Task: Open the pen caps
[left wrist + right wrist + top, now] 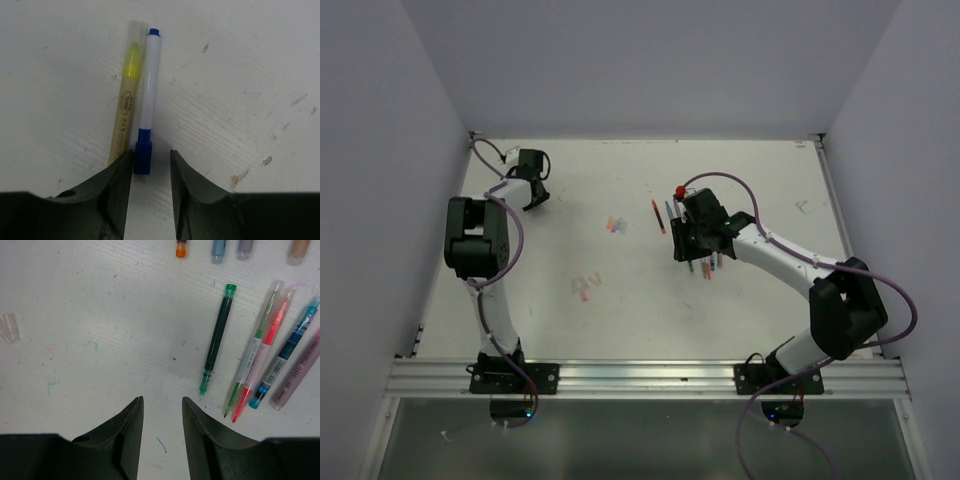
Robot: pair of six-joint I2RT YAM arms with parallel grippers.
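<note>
In the left wrist view a white pen (149, 85) lies on the table with its blue cap (142, 157) between my left gripper's (151, 156) open fingertips. The cap is close against the left finger, with a gap to the right one. A yellow highlighter (126, 95) with a clear cap lies beside the pen. My right gripper (162, 402) is open and empty above bare table. A green pen (217, 337) and several thin coloured pens (260, 345) lie to its right. From above, the left gripper (532, 192) is at the back left and the right gripper (692, 238) is mid-right.
Small coloured and clear pieces lie mid-table (613, 225) and nearer the front (583, 292). A red pen (658, 215) lies left of the right gripper. A clear cap (9, 327) lies at the left of the right wrist view. Pen ends (181, 249) show along its top edge. Walls enclose the white table (770, 170).
</note>
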